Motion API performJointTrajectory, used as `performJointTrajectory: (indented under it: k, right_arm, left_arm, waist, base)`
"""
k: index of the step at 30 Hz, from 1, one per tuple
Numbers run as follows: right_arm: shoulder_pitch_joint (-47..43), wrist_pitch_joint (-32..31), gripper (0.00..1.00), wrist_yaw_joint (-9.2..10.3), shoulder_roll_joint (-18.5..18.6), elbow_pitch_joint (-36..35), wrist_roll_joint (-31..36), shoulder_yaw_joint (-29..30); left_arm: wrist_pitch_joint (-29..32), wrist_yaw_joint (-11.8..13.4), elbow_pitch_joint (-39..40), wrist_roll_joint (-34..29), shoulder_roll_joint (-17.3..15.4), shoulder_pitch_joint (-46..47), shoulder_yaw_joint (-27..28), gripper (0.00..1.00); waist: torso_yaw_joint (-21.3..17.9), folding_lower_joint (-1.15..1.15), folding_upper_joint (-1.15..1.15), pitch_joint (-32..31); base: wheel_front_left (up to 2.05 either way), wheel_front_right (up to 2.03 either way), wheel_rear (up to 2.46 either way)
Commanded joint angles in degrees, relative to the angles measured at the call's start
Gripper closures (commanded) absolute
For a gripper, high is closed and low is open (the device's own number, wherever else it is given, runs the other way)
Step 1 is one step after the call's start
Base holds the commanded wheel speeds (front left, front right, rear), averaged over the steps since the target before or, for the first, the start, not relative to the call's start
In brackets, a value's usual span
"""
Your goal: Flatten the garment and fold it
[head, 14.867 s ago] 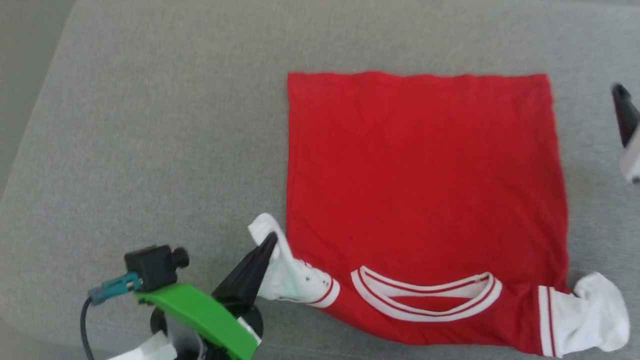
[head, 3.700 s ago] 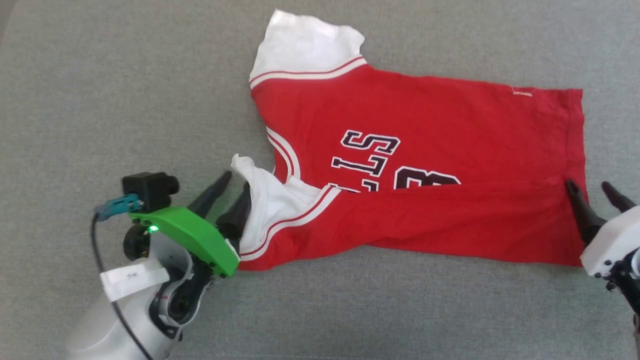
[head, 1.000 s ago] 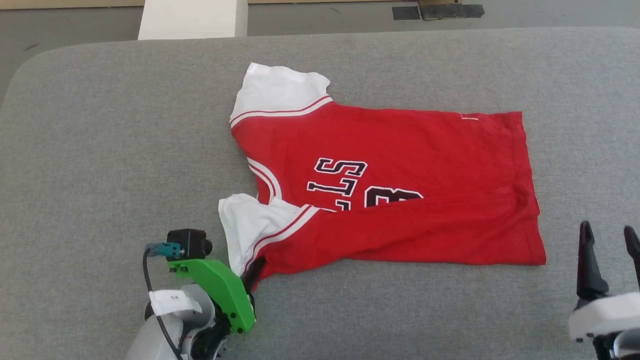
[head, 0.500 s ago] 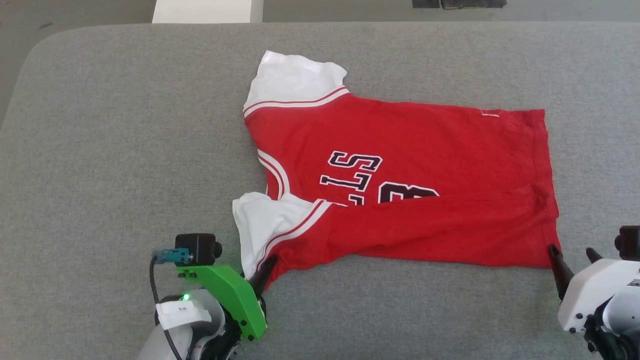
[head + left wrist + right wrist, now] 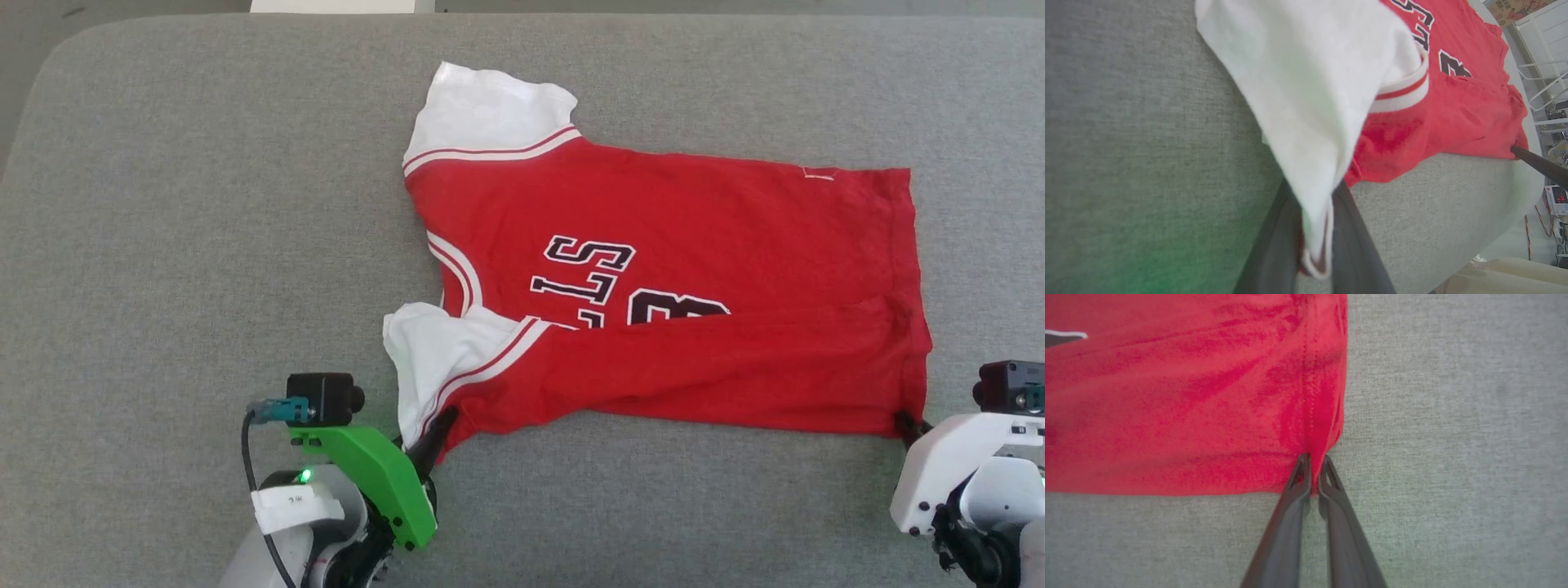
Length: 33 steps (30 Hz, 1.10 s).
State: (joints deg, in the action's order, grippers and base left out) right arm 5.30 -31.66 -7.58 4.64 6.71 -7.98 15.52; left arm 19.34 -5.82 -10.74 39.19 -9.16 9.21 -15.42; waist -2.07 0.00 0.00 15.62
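Observation:
The garment [image 5: 669, 237], a red jersey with white sleeves, lies sideways on the grey padded surface [image 5: 204, 204], collar to the left and hem to the right. Its near long edge is folded up over the black lettering. My left gripper [image 5: 437, 429] is shut on the near sleeve's lower edge; in the left wrist view the white, red-trimmed cloth [image 5: 1306, 122] is pinched in my left gripper [image 5: 1316, 228]. My right gripper [image 5: 906, 425] is shut on the near hem corner. In the right wrist view my right gripper [image 5: 1312, 469] pinches the red hem seam [image 5: 1310, 396].
The padded surface has a rounded far-left corner, with floor beyond it and a white object [image 5: 335, 5] at the far edge. Bare grey padding lies to the left of the garment and along the near edge. A white rack [image 5: 1543, 81] stands past the surface's end.
My right gripper has moved in to the near hem corner and shut on it. The left gripper keeps its hold on the sleeve. The head camera has tilted down a little.

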Motion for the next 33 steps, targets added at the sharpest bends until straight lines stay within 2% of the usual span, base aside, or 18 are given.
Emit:
performJointTrajectory:
  k: [1,7,13,24,28,33]
  right_arm:
    - [0.98,0.51,1.00,0.09,-0.20,0.64,0.17,0.29]
    - [2.15,2.07,1.00,0.09,-0.05,-0.31,-0.69,1.90]
    - [0.65,2.06,1.00,0.09,-0.06,-5.30,-2.55,4.61]
    - [-9.08,-2.82,1.00,0.09,-1.56,-16.41,-5.51,8.52]
    - [-12.26,-4.05,1.00,0.09,-1.72,-15.98,-6.90,8.37]
    - [-13.49,-3.19,1.00,0.09,-1.75,-11.57,-7.84,7.63]
  left_arm:
    - [0.16,0.36,-0.50,0.79,-0.44,0.66,0.35,1.00]
    - [-0.50,0.23,-0.25,2.50,-0.79,0.10,1.72,1.00]
    - [0.48,1.13,3.44,4.92,-1.92,-3.13,3.74,1.00]
    - [7.76,6.50,16.01,7.95,-4.49,-15.58,4.45,1.00]
    - [8.83,7.34,16.65,8.87,-3.92,-17.76,3.85,1.00]
    - [9.44,7.00,12.72,9.45,-3.11,-17.02,2.80,1.00]
  waist:
    - [0.20,0.00,0.00,0.10]
    - [0.63,0.00,0.00,-1.12]
    - [1.27,0.00,0.00,-3.96]
    - [0.52,0.00,0.00,-7.33]
    - [0.28,0.00,0.00,-7.42]
    - [0.40,0.00,0.00,-7.81]
  base:
    - [0.00,0.00,0.00]
    - [0.00,0.00,0.00]
    - [0.00,0.00,0.00]
    - [0.00,0.00,0.00]
    - [0.00,0.00,0.00]
    - [0.00,0.00,0.00]
